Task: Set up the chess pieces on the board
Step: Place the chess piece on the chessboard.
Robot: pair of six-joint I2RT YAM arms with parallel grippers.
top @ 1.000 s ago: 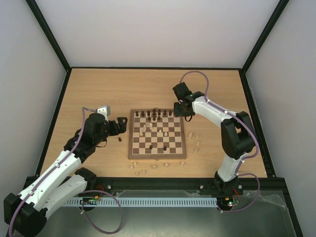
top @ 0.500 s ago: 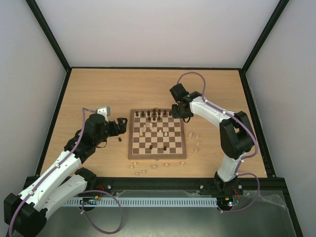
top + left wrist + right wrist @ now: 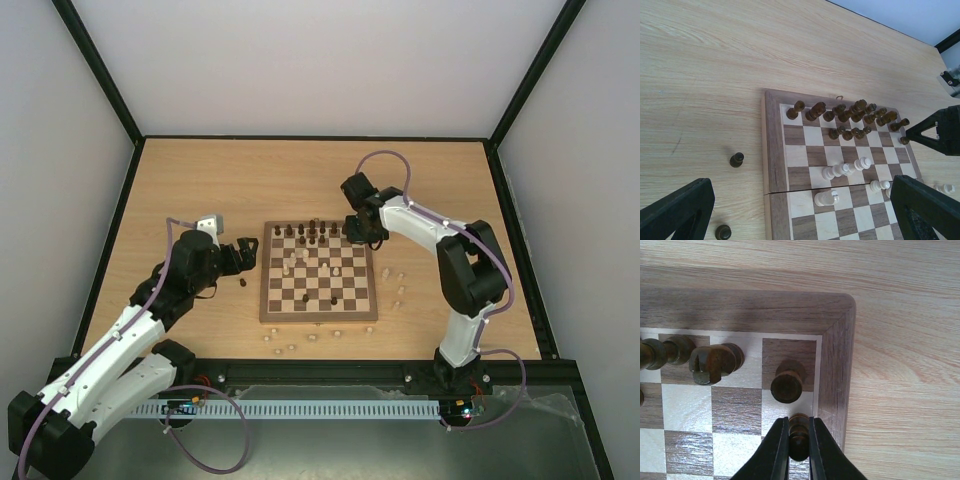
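Gripping a tiny dark brown turned wooden pawn (image 3: 799, 437) in the right jaws, pinched fully closed around it, low over the square wooden chessboard with dark and cream checks and a dark brown border (image 3: 832, 365), right by the line between edge column and border. Just ahead of those jaws, a dark brown round-topped piece (image 3: 786, 385) on the corner square; ahead and to their left, a dark brown carved knight (image 3: 710, 363). Could clip that corner piece when spreading to release, with so little gap. Could equally set the pawn half on the border just right of the jaws, or let it go tilted and send it rolling onto the pale wood-grain desk (image 3: 900, 390). Left jaws gaping wide, nothing held, hovering over the desk beside the board, a loose dark brown pawn (image 3: 737, 159) ahead between them; probably harmless unless swung into the crowded back row.
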